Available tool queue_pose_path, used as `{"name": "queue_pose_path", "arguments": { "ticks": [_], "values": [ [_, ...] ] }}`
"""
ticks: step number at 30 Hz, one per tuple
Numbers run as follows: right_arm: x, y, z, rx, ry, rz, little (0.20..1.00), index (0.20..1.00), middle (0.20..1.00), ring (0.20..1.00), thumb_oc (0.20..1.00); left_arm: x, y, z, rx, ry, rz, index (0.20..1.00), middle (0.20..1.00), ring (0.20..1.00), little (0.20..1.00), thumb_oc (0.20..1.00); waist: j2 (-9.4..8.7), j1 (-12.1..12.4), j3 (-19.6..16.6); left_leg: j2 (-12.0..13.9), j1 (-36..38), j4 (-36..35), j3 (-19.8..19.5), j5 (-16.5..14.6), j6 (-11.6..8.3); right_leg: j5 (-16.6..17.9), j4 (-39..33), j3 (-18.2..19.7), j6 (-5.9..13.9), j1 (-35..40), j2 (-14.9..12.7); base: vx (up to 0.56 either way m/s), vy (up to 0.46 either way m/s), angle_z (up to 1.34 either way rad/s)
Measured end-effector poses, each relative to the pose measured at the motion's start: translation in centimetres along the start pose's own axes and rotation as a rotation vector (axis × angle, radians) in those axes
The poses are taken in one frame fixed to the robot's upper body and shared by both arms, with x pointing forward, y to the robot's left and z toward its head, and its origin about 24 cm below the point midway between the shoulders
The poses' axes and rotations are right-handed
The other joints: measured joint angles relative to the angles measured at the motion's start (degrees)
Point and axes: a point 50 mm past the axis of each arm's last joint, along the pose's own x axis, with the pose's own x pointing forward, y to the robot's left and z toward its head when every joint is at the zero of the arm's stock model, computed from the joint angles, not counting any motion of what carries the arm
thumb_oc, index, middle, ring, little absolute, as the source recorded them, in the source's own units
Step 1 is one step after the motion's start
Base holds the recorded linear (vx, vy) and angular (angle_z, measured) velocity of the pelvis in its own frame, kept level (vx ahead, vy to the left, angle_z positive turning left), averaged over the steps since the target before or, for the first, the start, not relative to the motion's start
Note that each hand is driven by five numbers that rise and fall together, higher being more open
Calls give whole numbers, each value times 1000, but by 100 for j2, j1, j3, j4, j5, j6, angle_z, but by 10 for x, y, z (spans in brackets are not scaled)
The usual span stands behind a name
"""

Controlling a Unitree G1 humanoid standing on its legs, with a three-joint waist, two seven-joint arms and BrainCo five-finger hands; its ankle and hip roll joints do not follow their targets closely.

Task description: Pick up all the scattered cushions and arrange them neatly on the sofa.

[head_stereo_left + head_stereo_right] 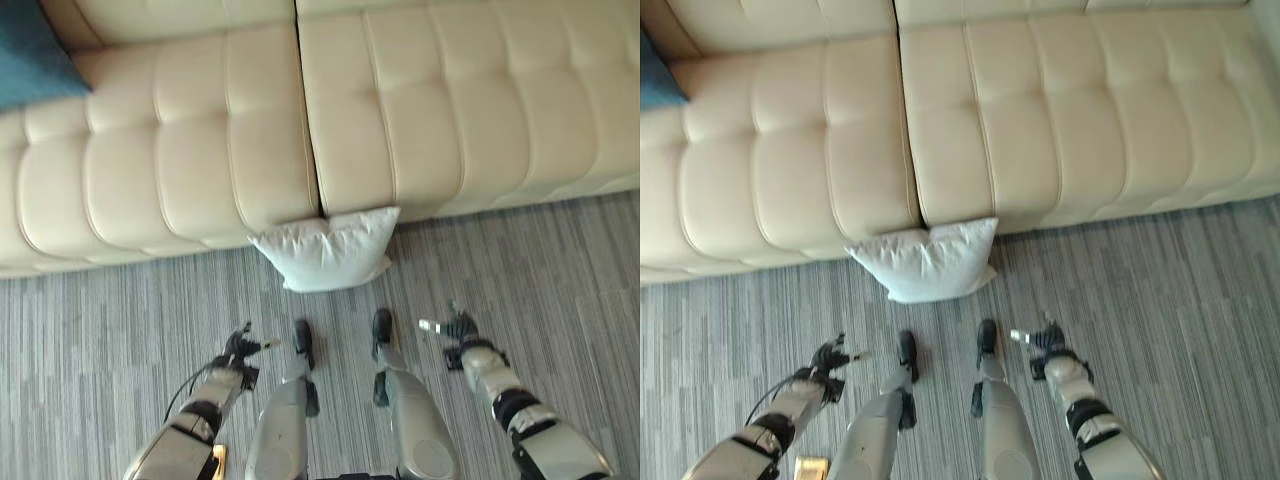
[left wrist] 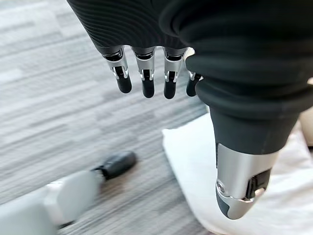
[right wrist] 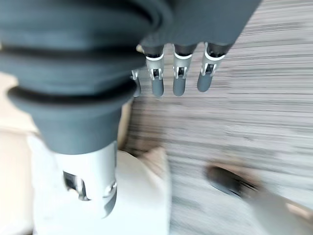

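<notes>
On the grey striped carpet (image 1: pixel 520 280), right against the front of the cream tufted leather sofa (image 1: pixel 200 160), you have a white square fabric cushion (image 1: pixel 325 250) lying where the gap between the two seat sections meets the floor; its upper edge touches the sofa base and its face tips slightly up toward you. At the far left of the sofa seat, a dark teal cushion (image 1: pixel 30 55) shows at the edge of the head views. Your left robot hand (image 1: pixel 240 350) hovers above the carpet near the white cushion's left side, apart from it, and its wrist view shows the fingers (image 2: pixel 146 83) straight and released with the thumb (image 2: pixel 239 186) held apart above the cushion's white fabric (image 2: pixel 195 161), grasping nothing. Your right robot hand (image 1: pixel 455 328) hangs over the carpet toward the cushion's right side, also apart from it; its wrist view shows the fingers (image 3: pixel 178 81) extended and relaxed, the thumb separate, nothing held, with the white cushion (image 3: pixel 142 196) below it.
</notes>
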Motion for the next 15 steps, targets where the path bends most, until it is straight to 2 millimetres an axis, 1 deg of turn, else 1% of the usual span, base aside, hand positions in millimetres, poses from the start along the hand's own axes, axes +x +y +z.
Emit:
{"name": "queue_pose_path", "arguments": {
  "ticks": [1,2,3,4,5,6,7,8,10,12,14,15],
  "values": [
    [14,-18,58,18,-176,-72,1000,1000,1000,1000,1000,11,16,58,-7,-182,55,1000,1000,1000,1000,1000,79,5,375,31,-398,171,-8,99,32,119,96,-95,-158,-327,10,-134,-82,22],
    [18,-28,96,39,-286,-118,1000,1000,1000,1000,1000,13,29,96,-29,-286,103,1000,1000,1000,1000,1000,87,12,440,67,-857,311,-64,107,20,109,273,-99,-194,-794,33,-77,-46,15],
    [18,-29,123,60,-363,-138,1000,1000,1000,1000,1000,15,43,119,-22,-337,155,1000,1000,1000,1000,1000,82,17,455,98,-1254,515,-136,103,14,27,545,-113,-288,-1203,37,35,-54,17],
    [18,-32,134,84,-392,-172,1000,1000,1000,1000,1000,15,52,132,-19,-364,195,1000,1000,1000,1000,1000,84,24,457,90,-1556,760,-169,81,-11,-167,954,-134,-338,-1544,-26,81,-17,21],
    [17,-34,147,111,-426,-203,1000,1000,1000,1000,1000,13,69,140,-8,-387,255,1000,1000,1000,1000,1000,85,42,457,85,-1793,955,-186,-36,-74,-406,1373,-132,-347,-1882,-72,103,-31,18],
    [16,-35,154,123,-447,-220,1000,1000,1000,1000,1000,11,83,143,3,-402,294,1000,1000,1000,1000,1000,84,45,456,80,-1929,1048,-219,-115,-81,-570,1651,-132,-343,-2097,-115,26,-17,18],
    [15,-38,160,147,-476,-244,1000,1000,1000,1000,1000,8,98,145,13,-416,345,1000,1000,1000,1000,1000,88,41,449,73,-2109,1132,-273,-115,-81,-651,1927,-122,-356,-2352,-170,29,-36,25],
    [12,-44,173,170,-523,-282,1000,1000,1000,1000,1000,3,117,153,25,-444,414,1000,1000,1000,1000,1000,90,43,445,37,-2440,1373,-307,-166,-74,-796,2300,-124,-410,-2720,-252,18,-28,25],
    [8,-51,196,204,-586,-316,1000,1000,1000,1000,1000,-2,140,160,32,-451,503,1000,1000,1000,1000,1000,88,94,446,45,-2958,1709,-333,-241,-80,-840,2551,-125,-434,-3193,-259,16,-27,10],
    [6,-53,208,208,-619,-335,1000,1000,1000,1000,1000,-3,140,170,25,-470,526,1000,1000,1000,1000,1000,83,146,444,70,-3275,1936,-386,-291,-75,-867,2737,-127,-459,-3478,-281,3,-19,5],
    [0,-54,227,233,-685,-340,1000,1000,1000,1000,1000,-5,136,188,45,-520,531,1000,1000,1000,1000,1000,70,136,437,47,-3656,2106,-442,-309,-64,-891,2872,-142,-465,-3822,-317,8,-49,8],
    [-8,-54,249,261,-755,-347,1000,1000,1000,1000,1000,-9,125,211,72,-594,505,1000,1000,1000,1000,1000,51,100,433,20,-4112,2246,-474,-298,-57,-862,2953,-132,-405,-4243,-342,47,-71,5]
  ]
}}
